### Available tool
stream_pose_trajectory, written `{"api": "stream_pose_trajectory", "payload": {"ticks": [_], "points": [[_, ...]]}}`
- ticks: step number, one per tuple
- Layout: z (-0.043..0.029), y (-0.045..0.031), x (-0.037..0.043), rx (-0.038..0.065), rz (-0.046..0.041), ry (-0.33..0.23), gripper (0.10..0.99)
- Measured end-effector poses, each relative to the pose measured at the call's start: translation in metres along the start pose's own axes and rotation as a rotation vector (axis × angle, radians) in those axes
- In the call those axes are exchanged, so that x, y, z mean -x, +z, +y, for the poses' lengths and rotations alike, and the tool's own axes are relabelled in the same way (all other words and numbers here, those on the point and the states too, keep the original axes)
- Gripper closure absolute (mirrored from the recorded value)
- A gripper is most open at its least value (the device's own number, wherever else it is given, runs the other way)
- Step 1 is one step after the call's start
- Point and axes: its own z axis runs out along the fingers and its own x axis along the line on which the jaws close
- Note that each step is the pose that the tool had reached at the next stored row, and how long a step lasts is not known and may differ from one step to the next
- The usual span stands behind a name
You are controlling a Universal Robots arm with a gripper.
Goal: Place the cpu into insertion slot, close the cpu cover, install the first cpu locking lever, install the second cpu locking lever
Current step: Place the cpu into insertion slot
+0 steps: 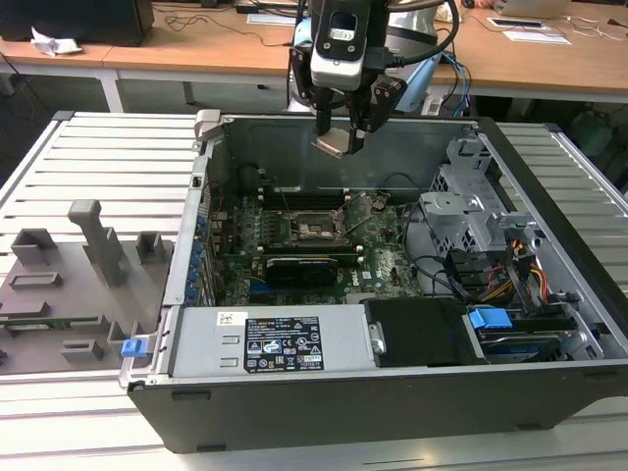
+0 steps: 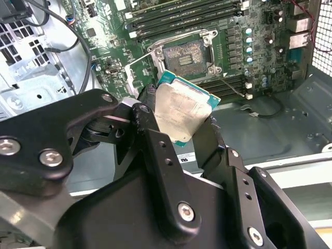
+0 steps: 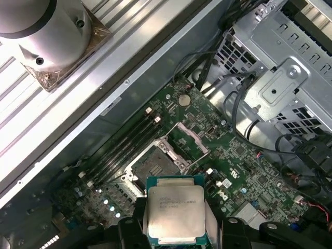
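My gripper (image 1: 336, 135) hangs above the back of the open computer case, shut on the cpu (image 1: 333, 145). Both wrist views show the cpu (image 2: 181, 110) (image 3: 175, 211) as a pale silvery square on a green carrier, pinched at two opposite edges by black fingers (image 2: 149, 106). It is in the air, well above the board. The insertion slot (image 1: 316, 228) (image 2: 188, 54) (image 3: 151, 167) lies uncovered on the green motherboard, its pin field exposed. The cpu cover (image 3: 190, 141) is swung up on one side of the slot.
A long black expansion card (image 1: 304, 267) sits just in front of the slot. Memory slots (image 2: 176, 15) run beside it. A drive cage (image 1: 471, 211) with cables fills the exterior view's right, and a power supply (image 1: 265, 343) the front. A grey fixture tray (image 1: 69, 285) lies outside the case.
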Motion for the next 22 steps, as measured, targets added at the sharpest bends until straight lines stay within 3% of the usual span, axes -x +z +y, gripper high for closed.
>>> {"api": "stream_pose_trajectory", "payload": {"ticks": [22], "points": [[-0.0002,0.0022,0.0001,0.003,-0.0150,0.167,0.557]]}}
